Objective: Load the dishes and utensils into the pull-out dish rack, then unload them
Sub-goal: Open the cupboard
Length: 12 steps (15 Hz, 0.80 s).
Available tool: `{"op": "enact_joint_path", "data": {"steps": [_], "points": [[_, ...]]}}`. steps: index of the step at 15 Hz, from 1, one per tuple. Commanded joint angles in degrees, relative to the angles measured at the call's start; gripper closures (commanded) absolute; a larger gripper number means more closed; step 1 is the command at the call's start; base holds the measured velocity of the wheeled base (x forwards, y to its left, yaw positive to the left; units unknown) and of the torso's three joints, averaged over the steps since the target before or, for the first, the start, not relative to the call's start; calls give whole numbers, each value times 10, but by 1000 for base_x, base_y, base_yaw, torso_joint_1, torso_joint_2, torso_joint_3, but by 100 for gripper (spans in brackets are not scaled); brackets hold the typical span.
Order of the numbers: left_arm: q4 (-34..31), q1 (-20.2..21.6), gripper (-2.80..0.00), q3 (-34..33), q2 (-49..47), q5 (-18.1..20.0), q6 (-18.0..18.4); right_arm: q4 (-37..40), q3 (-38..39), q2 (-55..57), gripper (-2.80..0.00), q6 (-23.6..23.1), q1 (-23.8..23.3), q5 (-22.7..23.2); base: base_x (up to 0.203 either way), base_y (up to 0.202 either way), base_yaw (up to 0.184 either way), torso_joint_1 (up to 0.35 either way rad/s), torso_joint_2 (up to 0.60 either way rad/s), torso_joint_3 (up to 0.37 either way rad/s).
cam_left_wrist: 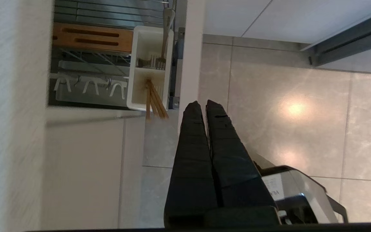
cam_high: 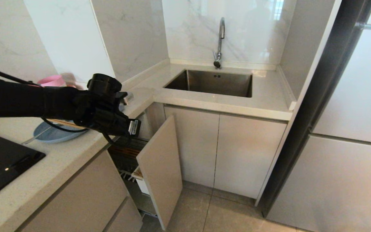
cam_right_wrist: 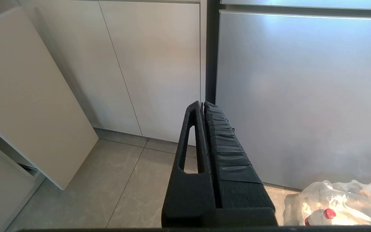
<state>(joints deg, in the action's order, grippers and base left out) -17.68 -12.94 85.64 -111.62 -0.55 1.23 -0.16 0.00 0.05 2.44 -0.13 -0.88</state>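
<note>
Left hand (cam_left_wrist: pixel 201 103), fingers pressed together, empty, above the pull-out dish rack (cam_left_wrist: pixel 92 38).

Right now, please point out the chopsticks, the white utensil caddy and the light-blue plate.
chopsticks (cam_left_wrist: pixel 155 103), left wrist view, mid-shaft.
white utensil caddy (cam_left_wrist: pixel 133 80), left wrist view, outer wall.
light-blue plate (cam_high: pixel 52 136), head view, near rim.
</note>
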Motion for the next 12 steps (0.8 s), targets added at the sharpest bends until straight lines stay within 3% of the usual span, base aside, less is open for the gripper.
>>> {"op": "enact_joint_path", "data": {"steps": [1, 5, 9, 10, 12], "points": [[16, 2, 0, 8, -45, -7, 3, 0, 0, 0, 0, 0, 0, 0, 0, 0, 0, 0, 0, 0], [97, 5, 0, 11, -101, -31, 29, 0, 0, 0, 0, 0, 0, 0, 0, 0, 0, 0, 0, 0], [97, 5, 0, 16, -102, -28, 26, 0, 0, 0, 0, 0, 0, 0, 0, 0, 0, 0, 0, 0], [98, 5, -280, 16, -102, -28, 25, 0, 0, 0, 0, 0, 0, 0, 0, 0, 0, 0, 0, 0], [103, 5, -280, 16, -104, -27, 25, 0, 0, 0, 0, 0, 0, 0, 0, 0, 0, 0, 0, 0]]}}
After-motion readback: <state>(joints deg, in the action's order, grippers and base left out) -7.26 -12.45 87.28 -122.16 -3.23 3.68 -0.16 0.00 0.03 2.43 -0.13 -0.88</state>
